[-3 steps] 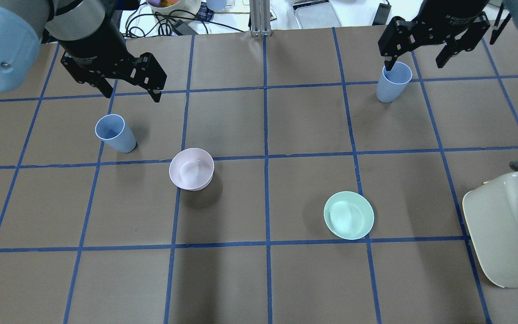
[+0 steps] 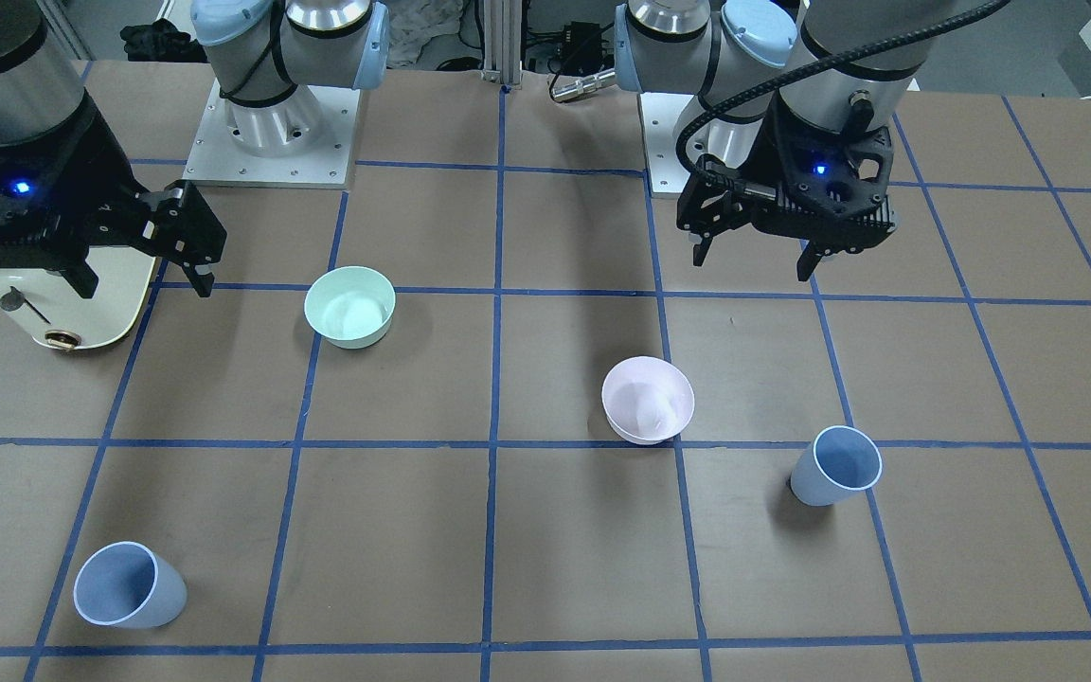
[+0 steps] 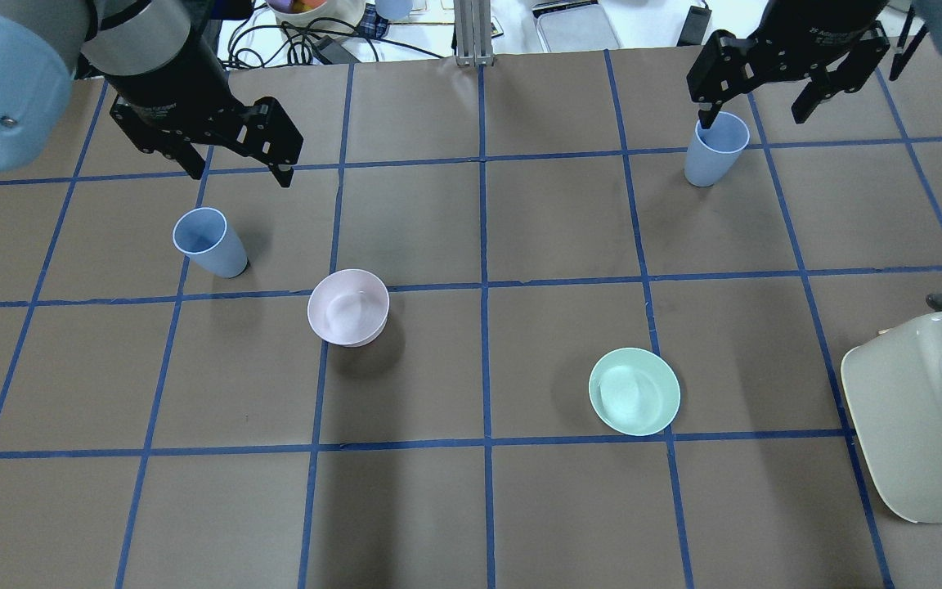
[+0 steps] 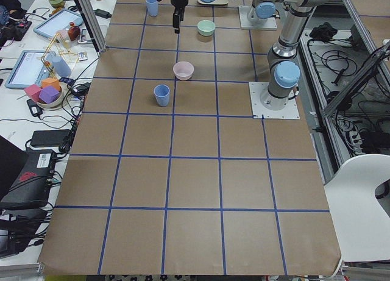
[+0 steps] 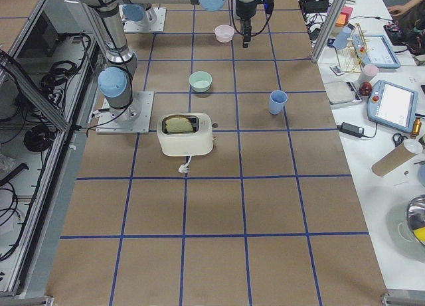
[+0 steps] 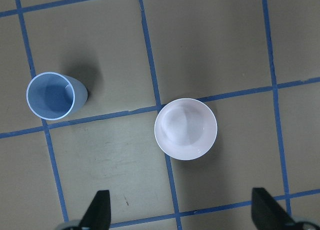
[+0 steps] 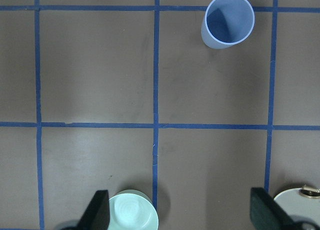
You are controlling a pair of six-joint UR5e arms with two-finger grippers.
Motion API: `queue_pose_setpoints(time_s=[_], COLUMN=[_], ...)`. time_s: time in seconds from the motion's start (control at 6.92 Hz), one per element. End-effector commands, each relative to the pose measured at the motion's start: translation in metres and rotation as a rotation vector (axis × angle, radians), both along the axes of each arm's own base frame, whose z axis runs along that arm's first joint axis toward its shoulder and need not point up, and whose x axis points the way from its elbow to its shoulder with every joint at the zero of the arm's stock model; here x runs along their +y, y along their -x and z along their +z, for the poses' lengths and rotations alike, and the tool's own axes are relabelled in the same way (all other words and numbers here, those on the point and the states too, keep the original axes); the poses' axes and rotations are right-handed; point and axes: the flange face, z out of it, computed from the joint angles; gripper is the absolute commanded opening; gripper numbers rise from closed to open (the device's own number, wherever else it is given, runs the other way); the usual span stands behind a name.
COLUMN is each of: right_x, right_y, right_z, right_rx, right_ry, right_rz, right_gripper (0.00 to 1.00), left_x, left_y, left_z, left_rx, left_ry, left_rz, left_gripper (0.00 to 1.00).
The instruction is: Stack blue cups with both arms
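Both pale blue tapered plastic tumblers stand upright and well apart: one (image 3: 209, 243) on the left, near the pale pink bowl (image 3: 347, 307), the other (image 3: 715, 149) at the far right. Your left gripper (image 3: 239, 174) and right gripper (image 3: 755, 121) hang above the table, jaws wide apart and holding nothing. Expect the tumblers to be light, smooth and easily tipped. Pinch one wall at the rim, gently.

No legible txt — toaster (image 3: 904, 425) logo too blurry.
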Motion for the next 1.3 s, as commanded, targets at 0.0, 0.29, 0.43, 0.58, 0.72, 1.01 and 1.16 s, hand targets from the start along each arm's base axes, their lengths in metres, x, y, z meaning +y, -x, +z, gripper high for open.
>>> queue_pose_setpoints(time_s=[0.0, 0.29, 0.43, 0.58, 0.72, 1.01, 1.16], right_x=[0.000, 0.000, 0.000, 0.000, 0.000, 0.000, -0.001], right_y=[0.000, 0.000, 0.000, 0.000, 0.000, 0.000, 0.000], right_z=[-0.001, -0.001, -0.002, -0.001, -0.002, -0.004, -0.005], right_rx=[-0.001, -0.001, -0.001, -0.001, -0.001, -0.004, -0.006], right_ry=[-0.002, -0.001, -0.002, -0.001, -0.002, -0.007, -0.005], right_rz=[0.000, 0.000, 0.000, 0.000, 0.000, -0.004, -0.004], right_gripper=[1.00, 1.00, 1.00, 1.00, 1.00, 1.00, 1.00], left_x=[0.000, -0.005, -0.019, -0.041, -0.072, -0.105, -0.109], left_y=[0.000, -0.004, -0.028, -0.056, -0.076, -0.095, -0.108], left_z=[-0.002, -0.003, -0.021, -0.058, -0.099, -0.168, -0.181], left_rx=[0.000, -0.013, -0.015, -0.015, -0.068, -0.127, -0.122], left_ry=[-0.003, -0.003, -0.040, -0.104, -0.120, -0.187, -0.202], left_rz=[0.001, 0.012, 0.058, 0.106, 0.127, 0.138, 0.158], left_gripper=[1.00, 1.00, 1.00, 1.00, 1.00, 1.00, 0.94])
